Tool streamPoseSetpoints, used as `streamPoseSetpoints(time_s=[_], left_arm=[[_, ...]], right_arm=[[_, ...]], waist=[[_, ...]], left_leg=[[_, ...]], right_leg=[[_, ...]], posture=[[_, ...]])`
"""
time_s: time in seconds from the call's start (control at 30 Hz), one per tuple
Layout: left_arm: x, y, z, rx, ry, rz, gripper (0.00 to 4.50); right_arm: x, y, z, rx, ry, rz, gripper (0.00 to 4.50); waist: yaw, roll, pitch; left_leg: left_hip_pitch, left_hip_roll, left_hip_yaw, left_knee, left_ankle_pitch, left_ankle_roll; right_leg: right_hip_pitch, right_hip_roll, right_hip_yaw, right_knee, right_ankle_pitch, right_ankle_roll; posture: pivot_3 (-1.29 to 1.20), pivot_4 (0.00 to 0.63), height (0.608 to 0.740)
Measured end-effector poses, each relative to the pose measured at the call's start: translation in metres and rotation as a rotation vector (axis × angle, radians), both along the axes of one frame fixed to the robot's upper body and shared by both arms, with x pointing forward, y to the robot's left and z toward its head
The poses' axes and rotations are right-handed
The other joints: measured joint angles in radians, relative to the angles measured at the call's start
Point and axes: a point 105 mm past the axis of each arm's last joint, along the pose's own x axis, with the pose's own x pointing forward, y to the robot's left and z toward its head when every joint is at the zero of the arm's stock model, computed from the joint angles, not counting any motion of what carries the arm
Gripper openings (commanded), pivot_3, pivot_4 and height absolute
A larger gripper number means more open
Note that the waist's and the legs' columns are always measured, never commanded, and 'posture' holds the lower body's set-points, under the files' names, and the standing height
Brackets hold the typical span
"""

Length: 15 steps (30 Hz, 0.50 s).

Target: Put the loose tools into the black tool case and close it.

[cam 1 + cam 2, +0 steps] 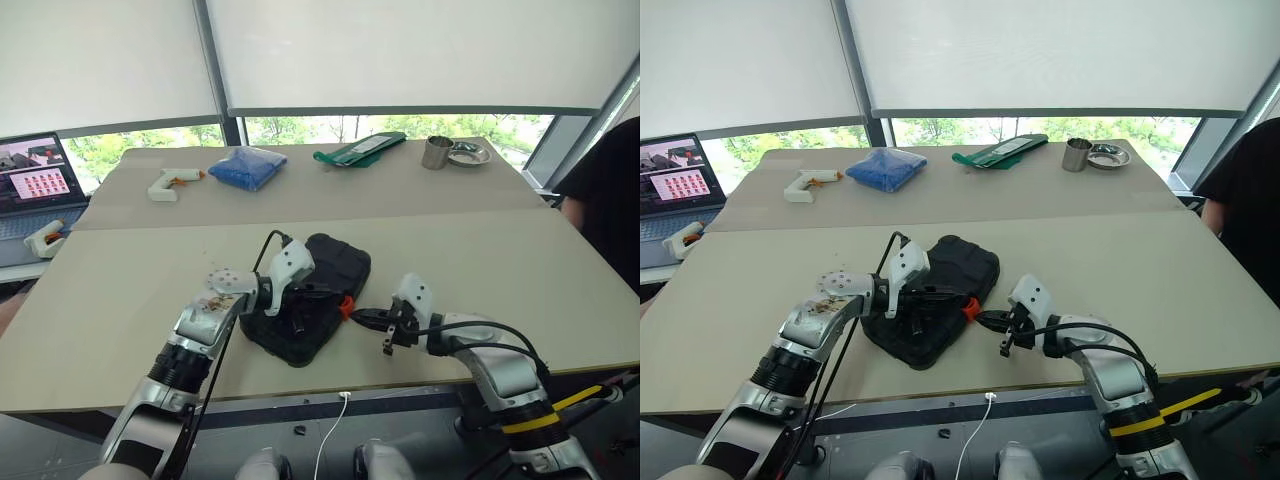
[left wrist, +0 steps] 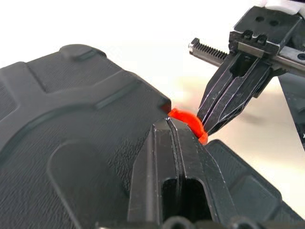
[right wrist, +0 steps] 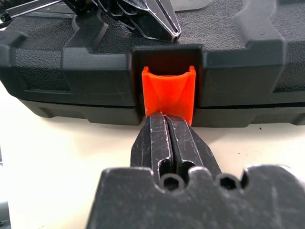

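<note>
The black tool case point(image 1: 315, 300) lies flat near the front edge of the table, its lid down on the base, with the textured outer shell (raised ribs, rounded corners) facing up. A small orange latch point(image 3: 168, 94) sits in a notch at the middle of its front edge, standing out from the seam.

Both arms reach in from the lower edge of the head view and angle toward each other near the frame's centre. The left arm rises from the lower left, its wrist bent inward; the left end effector point(image 1: 297, 322) points down and to the right with its two black fingers pressed together. The right arm enters from the lower right, its forearm nearly level; the right end effector point(image 1: 365, 316) points left, fingers point(image 3: 167, 138) likewise closed flat against each other.
</note>
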Motion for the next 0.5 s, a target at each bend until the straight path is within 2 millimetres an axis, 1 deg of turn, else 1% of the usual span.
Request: streamPoseSetpoints(time_s=[0.37, 0.5], left_arm=[[0.0025, 0.0047, -0.0022, 0.012, 0.021, 0.031, 0.00], [0.0025, 0.0051, -0.0025, 0.020, 0.038, 0.046, 0.00]], right_arm=[[0.0046, 0.0079, -0.0041, 0.002, 0.039, 0.017, 0.03], [0.0076, 0.0103, -0.0081, -0.032, 0.057, 0.019, 0.03]], waist=[[-0.003, -0.002, -0.002], [-0.002, -0.003, -0.003]], left_leg=[[0.004, 0.000, 0.000, -0.005, -0.001, -0.001], [0.006, 0.000, 0.000, -0.006, -0.002, -0.003]], right_leg=[[0.000, -0.001, -0.001, -0.002, 0.000, 0.000], [-0.001, -0.001, -0.002, -0.002, 0.000, 0.000]], posture=[[0.00, 0.150, 0.739], [0.00, 0.150, 0.739]])
